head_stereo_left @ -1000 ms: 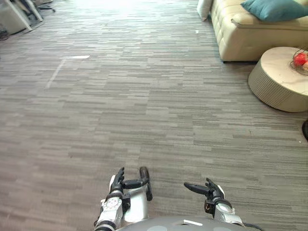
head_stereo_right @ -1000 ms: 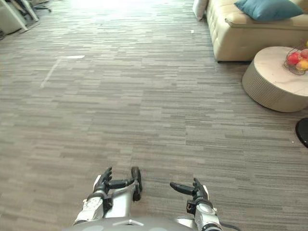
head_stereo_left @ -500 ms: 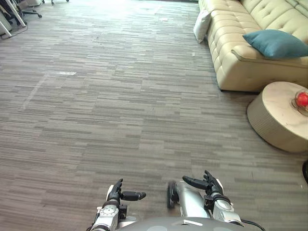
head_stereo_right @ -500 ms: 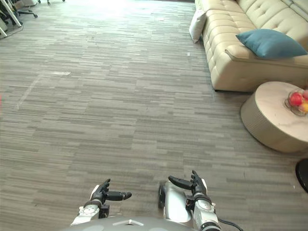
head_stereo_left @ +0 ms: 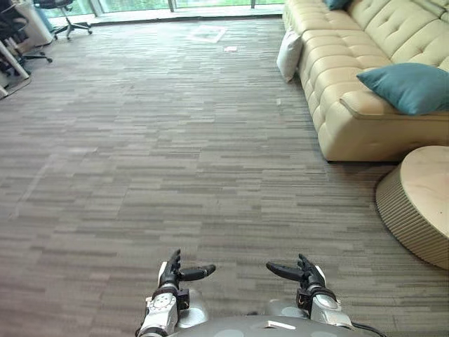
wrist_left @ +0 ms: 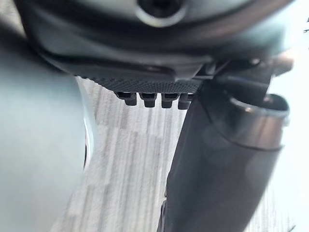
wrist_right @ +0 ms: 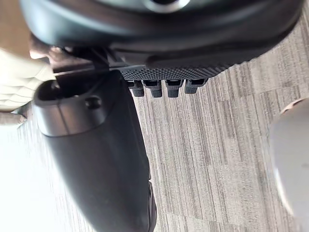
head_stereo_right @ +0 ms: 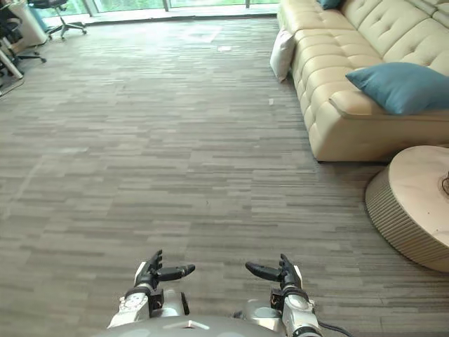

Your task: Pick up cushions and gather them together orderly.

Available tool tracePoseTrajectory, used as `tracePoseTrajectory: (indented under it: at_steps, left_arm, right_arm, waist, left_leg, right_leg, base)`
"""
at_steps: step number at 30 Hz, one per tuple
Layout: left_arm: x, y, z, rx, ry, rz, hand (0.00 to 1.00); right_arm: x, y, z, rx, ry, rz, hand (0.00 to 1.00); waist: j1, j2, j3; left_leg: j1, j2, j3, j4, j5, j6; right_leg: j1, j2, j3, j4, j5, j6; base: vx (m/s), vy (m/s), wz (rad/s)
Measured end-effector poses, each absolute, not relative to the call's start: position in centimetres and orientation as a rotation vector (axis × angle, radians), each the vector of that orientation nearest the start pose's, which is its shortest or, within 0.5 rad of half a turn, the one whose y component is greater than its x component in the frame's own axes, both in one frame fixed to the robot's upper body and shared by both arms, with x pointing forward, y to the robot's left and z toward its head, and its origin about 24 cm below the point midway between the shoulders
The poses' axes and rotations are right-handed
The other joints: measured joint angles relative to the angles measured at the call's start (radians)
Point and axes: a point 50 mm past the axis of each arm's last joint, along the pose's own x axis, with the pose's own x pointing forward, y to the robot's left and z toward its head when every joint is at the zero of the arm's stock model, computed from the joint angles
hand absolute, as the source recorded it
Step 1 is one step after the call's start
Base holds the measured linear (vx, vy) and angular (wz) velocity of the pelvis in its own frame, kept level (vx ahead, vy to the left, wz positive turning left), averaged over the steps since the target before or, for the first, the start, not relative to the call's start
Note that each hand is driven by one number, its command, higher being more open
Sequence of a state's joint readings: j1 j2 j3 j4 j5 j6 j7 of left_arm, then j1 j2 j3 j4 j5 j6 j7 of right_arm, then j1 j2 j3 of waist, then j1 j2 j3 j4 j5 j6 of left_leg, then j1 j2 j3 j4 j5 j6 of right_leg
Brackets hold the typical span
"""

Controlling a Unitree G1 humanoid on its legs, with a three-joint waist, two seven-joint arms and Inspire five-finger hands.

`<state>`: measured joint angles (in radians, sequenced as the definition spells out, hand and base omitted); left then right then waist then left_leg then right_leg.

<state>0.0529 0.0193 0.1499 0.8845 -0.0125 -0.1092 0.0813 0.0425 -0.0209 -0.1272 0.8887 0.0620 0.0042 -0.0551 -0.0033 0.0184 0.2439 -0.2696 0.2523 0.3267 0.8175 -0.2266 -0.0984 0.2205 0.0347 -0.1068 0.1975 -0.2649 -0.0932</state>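
1. Both arms sit low at the near edge. The left hand (head_stereo_left: 170, 272) and right hand (head_stereo_left: 306, 272) are at different heights, the left higher, apart above the floor (head_stereo_left: 175, 154), thumbs pointing inward.
2. Both hands are empty, fingers loosely spread.
3. There are three cushions, all far right. A teal cushion (head_stereo_left: 410, 86) lies on the sofa (head_stereo_left: 351, 126), a second teal cushion (head_stereo_right: 330, 3) at its far end, and a white cushion (head_stereo_left: 288, 55) leans against its left side.
4. One round table (head_stereo_left: 414, 210) stands near right.

A cream tufted sofa (head_stereo_left: 330, 77) stands on grey striped carpet (head_stereo_left: 175, 140). A round beige low table (head_stereo_left: 421, 203) sits near the sofa's closest end. A black office chair (head_stereo_left: 66, 14) stands well apart from the sofa.
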Motion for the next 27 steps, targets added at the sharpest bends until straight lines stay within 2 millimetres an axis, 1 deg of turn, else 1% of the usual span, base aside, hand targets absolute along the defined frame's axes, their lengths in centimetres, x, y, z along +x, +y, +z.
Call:
tracePoseTrajectory:
  at_steps: [1,2,3,4,5,6,7,8,9,10,11,12,13,14,15,16,17,18,19,20,21,22,23,24,25,26,27]
  left_arm:
    - [14.8,18.6,-13.4,-0.018,0.813,0.245,1.0]
    - [14.6,18.6,-13.6,-0.011,0.825,0.238,1.0]
    - [14.5,18.5,-13.6,-0.01,0.829,0.235,1.0]
    - [14.1,18.6,-13.9,-0.011,0.853,0.234,1.0]
    - [14.6,19.6,-13.8,0.01,0.855,0.252,1.0]
    - [14.6,19.6,-13.8,0.011,0.855,0.252,1.0]
    - [14.8,19.8,-13.7,0.019,0.852,0.248,1.0]
    - [14.7,20.0,-13.7,0.021,0.859,0.246,1.0]
    - [14.5,20.0,-13.8,0.024,0.865,0.247,1.0]
    - [14.1,20.6,-13.9,0.038,0.879,0.254,1.0]
    - [13.9,20.7,-14.0,0.044,0.888,0.256,1.0]
    - [13.6,20.7,-14.2,0.047,0.908,0.251,1.0]
    - [13.4,20.6,-14.4,0.063,0.928,0.24,1.0]
    - [13.0,20.3,-14.6,0.074,0.949,0.22,1.0]
    - [13.0,19.9,-14.7,0.082,0.952,0.2,1.0]
    - [12.8,19.5,-14.8,0.087,0.96,0.183,1.0]
    - [12.7,19.3,-14.9,0.091,0.962,0.172,1.0]
    - [12.6,19.2,-14.9,0.09,0.966,0.166,1.0]
    - [12.4,19.1,-15.1,0.088,0.978,0.161,1.0]
    - [12.3,19.1,-15.1,0.089,0.986,0.156,1.0]
    - [12.3,19.3,-15.1,0.095,0.985,0.155,1.0]
    - [12.2,19.4,-15.1,0.098,0.989,0.155,1.0]
    - [12.0,18.9,-15.4,0.083,1.003,0.153,1.0]
    - [12.5,18.4,-15.3,0.072,0.991,0.139,1.0]
    - [12.9,18.0,-15.2,0.064,0.98,0.132,1.0]
    - [13.0,17.5,-15.2,0.053,0.978,0.126,1.0]
    - [13.0,17.3,-15.2,0.047,0.979,0.124,1.0]
  right_arm:
    - [13.9,-17.8,-14.4,0.076,0.94,-0.218,1.0]
    - [13.8,-17.9,-14.5,0.073,0.948,-0.218,1.0]
    - [13.8,-18.1,-14.5,0.067,0.95,-0.216,1.0]
    - [13.6,-18.3,-14.6,0.049,0.96,-0.21,1.0]
    - [13.6,-17.2,-14.8,0.062,0.974,-0.192,1.0]
    - [13.6,-17.2,-14.8,0.062,0.973,-0.192,1.0]
    - [13.4,-17.1,-14.9,0.065,0.984,-0.19,1.0]
    - [12.8,-17.0,-15.1,0.069,1.001,-0.193,1.0]
    - [12.6,-16.9,-15.2,0.069,1.005,-0.194,1.0]
    - [12.0,-16.9,-15.4,0.071,1.022,-0.196,1.0]
    - [11.9,-16.9,-15.5,0.071,1.029,-0.194,1.0]
    - [11.9,-17.0,-15.5,0.072,1.033,-0.195,1.0]
    - [12.2,-17.3,-15.4,0.061,1.019,-0.195,1.0]
    - [12.7,-17.7,-15.1,0.052,0.995,-0.197,1.0]
    - [13.0,-18.1,-14.8,0.041,0.97,-0.203,1.0]
    - [13.3,-18.4,-14.5,0.035,0.944,-0.208,1.0]
    - [13.7,-18.6,-14.3,0.034,0.923,-0.211,1.0]
    - [13.9,-18.7,-14.2,0.035,0.914,-0.214,1.0]
    - [14.2,-18.7,-14.0,0.038,0.897,-0.214,1.0]
    - [14.5,-18.5,-13.9,0.047,0.888,-0.217,1.0]
    - [14.5,-18.4,-13.9,0.05,0.888,-0.217,1.0]
    - [14.4,-18.5,-14.0,0.056,0.893,-0.223,1.0]
    - [14.9,-18.8,-13.9,0.054,0.892,-0.228,1.0]
    - [15.2,-18.8,-13.8,0.056,0.886,-0.236,1.0]
    - [15.4,-18.9,-13.6,0.085,0.875,-0.261,1.0]
    - [15.2,-18.9,-13.6,0.086,0.874,-0.273,1.0]
    - [15.0,-19.1,-13.6,0.08,0.875,-0.274,1.0]
  waist:
    - [0.006,-0.009,0.005]
    - [0.009,0.0,0.002]
    - [0.012,0.009,0.002]
    - [0.03,0.012,0.004]
    - [0.028,-0.034,-0.008]
    - [0.028,-0.036,-0.008]
    - [0.027,-0.051,-0.007]
    - [0.027,-0.063,-0.016]
    - [0.026,-0.07,-0.023]
    - [0.026,-0.087,-0.034]
    - [0.024,-0.098,-0.036]
    - [0.014,-0.105,-0.034]
    - [0.006,-0.103,-0.033]
    - [-0.004,-0.091,-0.026]
    - [-0.009,-0.074,-0.02]
    - [-0.017,-0.052,-0.018]
    - [-0.024,-0.046,-0.017]
    - [-0.03,-0.044,-0.014]
    - [-0.04,-0.043,-0.013]
    - [-0.054,-0.047,-0.014]
    - [-0.056,-0.058,-0.012]
    - [-0.061,-0.067,-0.012]
    - [-0.05,-0.032,-0.008]
    - [-0.049,-0.026,-0.003]
    - [-0.057,-0.032,0.007]
    - [-0.061,-0.034,0.004]
    - [-0.063,-0.03,-0.004]
  left_leg:
    - [-0.025,-0.062,-0.008,-0.228,0.028,0.004]
    - [-0.026,-0.115,-0.028,-0.511,0.148,0.001]
    - [-0.03,-0.121,-0.039,-0.578,0.192,0.008]
    - [-0.021,-0.125,-0.066,-0.602,0.348,0.083]
    - [-0.014,-0.161,-0.063,-0.6,0.359,0.134]
    - [-0.015,-0.162,-0.063,-0.599,0.358,0.135]
    - [-0.027,-0.17,-0.066,-0.555,0.322,0.143]
    - [-0.027,-0.181,-0.062,-0.468,0.241,0.155]
    - [-0.016,-0.193,-0.058,-0.44,0.201,0.16]
    - [0.024,-0.217,-0.053,-0.42,0.133,0.155]
    - [0.051,-0.233,-0.049,-0.424,0.106,0.16]
    - [0.108,-0.258,-0.053,-0.438,0.064,0.17]
    - [0.156,-0.273,-0.058,-0.452,0.042,0.17]
    - [0.236,-0.28,-0.067,-0.489,0.022,0.169]
    - [0.314,-0.276,-0.078,-0.539,0.01,0.163]
    - [0.391,-0.265,-0.096,-0.596,0.006,0.155]
    - [0.424,-0.254,-0.108,-0.617,-0.002,0.144]
    - [0.463,-0.241,-0.122,-0.635,-0.012,0.142]
    - [0.505,-0.215,-0.137,-0.653,-0.026,0.133]
    - [0.541,-0.194,-0.149,-0.677,-0.048,0.105]
    - [0.571,-0.194,-0.153,-0.696,-0.057,0.092]
    - [0.613,-0.19,-0.166,-0.721,-0.067,0.074]
    - [0.638,-0.157,-0.167,-0.737,-0.062,0.077]
    - [0.639,-0.156,-0.166,-0.74,-0.024,0.082]
    - [0.665,-0.164,-0.162,-0.746,0.025,0.052]
    - [0.694,-0.165,-0.171,-0.728,0.057,0.018]
    - [0.692,-0.158,-0.182,-0.699,0.057,0.017]
  right_leg:
    - [0.05,-0.022,0.011,-0.046,0.001,0.006]
    - [0.094,-0.025,0.031,-0.09,0.001,0.033]
    - [0.11,-0.02,0.039,-0.102,0.0,0.042]
    - [0.144,-0.014,0.072,-0.117,-0.007,0.058]
    - [0.151,-0.059,0.074,-0.111,0.007,0.09]
    - [0.15,-0.061,0.074,-0.11,0.009,0.092]
    - [0.136,-0.076,0.088,-0.071,0.036,0.127]
    - [0.121,-0.092,0.111,0.026,0.062,0.142]
    - [0.107,-0.104,0.114,0.097,0.067,0.15]
    - [0.042,-0.127,0.109,0.306,0.089,0.184]
    - [-0.015,-0.148,0.111,0.45,0.14,0.221]
    - [-0.122,-0.185,0.106,0.687,0.278,0.275]
    - [-0.197,-0.214,0.086,0.836,0.246,0.227]
    - [-0.275,-0.238,0.048,0.955,0.179,0.151]
    - [-0.339,-0.239,0.014,0.984,0.133,0.122]
    - [-0.416,-0.23,-0.025,0.952,0.084,0.113]
    - [-0.456,-0.218,-0.04,0.912,0.059,0.111]
    - [-0.508,-0.201,-0.05,0.836,0.034,0.106]
    - [-0.562,-0.174,-0.056,0.655,0.036,0.113]
    - [-0.575,-0.161,-0.068,0.394,0.084,0.15]
    - [-0.575,-0.16,-0.071,0.255,0.139,0.167]
    - [-0.559,-0.159,-0.082,0.214,0.307,0.143]
    - [-0.548,-0.124,-0.103,0.232,0.288,0.074]
    - [-0.564,-0.126,-0.104,0.285,0.241,0.067]
    - [-0.574,-0.152,-0.111,0.373,0.177,0.056]
    - [-0.569,-0.168,-0.109,0.453,0.106,0.038]
    - [-0.559,-0.169,-0.11,0.464,0.071,0.035]
  base:
    - [0.57,0.157,-0.57]
    - [0.69,0.199,-0.6]
    - [0.62,0.19,-0.73]
    - [0.65,0.176,-0.44]
    - [0.75,0.202,-0.33]
    - [0.49,0.121,0.09]
    - [0.45,0.146,0.15]
    - [0.33,0.116,0.18]
    - [0.55,0.191,0.15]
    - [0.45,0.151,0.09]
    - [0.68,0.205,0.11]
    - [0.56,0.148,0.12]
    - [0.66,0.14,0.16]
    - [0.53,0.062,0.11]
    - [0.65,0.043,0.23]
    - [0.55,-0.006,0.29]
    - [0.55,-0.072,0.43]
    - [0.54,-0.136,0.47]
    - [0.62,-0.204,0.64]
    - [0.53,-0.209,0.62]
    - [0.58,-0.267,0.5]
    - [0.52,-0.245,0.07]
    - [0.77,-0.34,-0.07]
    - [0.62,-0.268,-0.06]
    - [0.8,-0.351,0.14]
    - [0.55,-0.245,0.17]
    - [0.54,-0.249,0.14]
